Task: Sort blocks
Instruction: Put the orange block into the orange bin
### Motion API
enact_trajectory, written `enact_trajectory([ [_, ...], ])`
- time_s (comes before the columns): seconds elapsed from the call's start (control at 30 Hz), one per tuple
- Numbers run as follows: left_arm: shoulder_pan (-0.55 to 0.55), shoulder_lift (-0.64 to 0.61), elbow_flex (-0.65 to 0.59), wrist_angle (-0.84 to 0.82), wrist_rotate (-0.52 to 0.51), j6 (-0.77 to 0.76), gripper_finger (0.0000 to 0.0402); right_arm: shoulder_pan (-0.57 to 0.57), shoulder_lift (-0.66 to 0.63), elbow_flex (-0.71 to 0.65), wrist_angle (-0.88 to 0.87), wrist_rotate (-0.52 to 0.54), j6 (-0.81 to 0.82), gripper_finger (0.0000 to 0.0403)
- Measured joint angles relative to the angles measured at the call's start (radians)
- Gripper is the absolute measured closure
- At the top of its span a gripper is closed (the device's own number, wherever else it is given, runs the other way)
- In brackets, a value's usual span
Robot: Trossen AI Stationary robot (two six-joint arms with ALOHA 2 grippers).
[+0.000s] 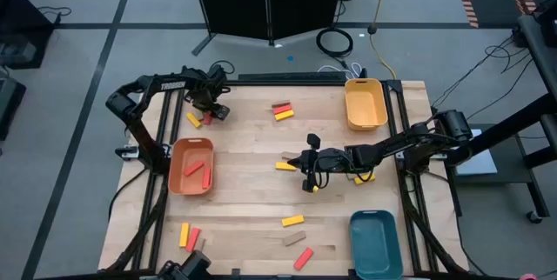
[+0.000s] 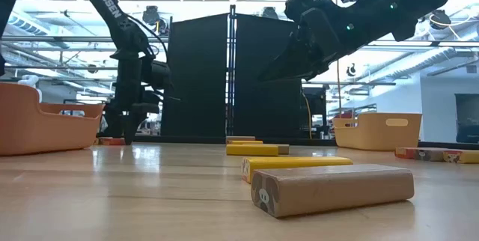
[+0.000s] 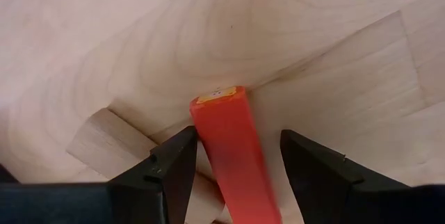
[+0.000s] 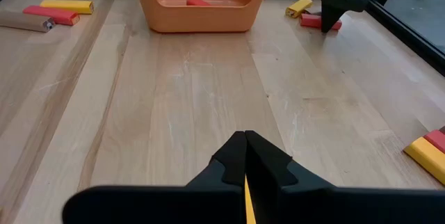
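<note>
Pale wood planks make up the bench (image 1: pixel 252 141), and blocks lie scattered over it in red, yellow and tan. The left claw (image 3: pixel 233 156) is down near the far left corner, its two dark fingers spread to either side of a red block (image 3: pixel 229 147) that lies on the surface between them; one finger is at the block's side, the other stands a little apart, so the block is not clamped. A tan block (image 3: pixel 104 137) lies just beside it, partly under a finger. The right claw (image 4: pixel 245 156) is over the middle of the bench, its fingers shut together on nothing, above a yellow block (image 4: pixel 247 206) on the bench, only a sliver of which shows past them. An orange tray (image 1: pixel 191 165) by the left edge holds two red blocks (image 1: pixel 197 171); a yellow tray (image 1: pixel 365 103) stands at the far right corner and a teal tray (image 1: pixel 376 243) at the near right corner. A tan, red and yellow group (image 1: pixel 282 110) lies by the far edge, and a few more blocks (image 1: pixel 294 230) lie toward the near edge, among them a tan one with a small printed face (image 2: pixel 333 188) nearest the low camera.
</note>
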Motion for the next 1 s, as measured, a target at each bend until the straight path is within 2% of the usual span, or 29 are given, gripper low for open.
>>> enact_trajectory([
  [0.13,0.000,0.000,0.000,0.003,0.004,0.005,0.0210,0.000,0.000,0.000,0.000,0.000,0.000,0.0403],
  [0.47,0.000,-0.001,0.001,0.028,0.002,0.029,0.0311,0.000,0.000,0.000,0.000,0.000,0.000,0.0403],
  [0.63,-0.021,-0.001,0.002,0.035,0.021,0.055,0.0316,0.000,0.000,0.000,0.000,0.000,0.000,0.0403],
  [0.77,-0.056,-0.025,0.000,0.034,0.079,0.055,0.0316,0.000,0.000,0.000,0.000,0.000,0.000,0.0403],
  [1.0,-0.154,-0.204,0.000,0.035,0.141,0.045,0.0316,-0.008,0.000,0.000,0.002,0.005,0.000,0.0403],
])
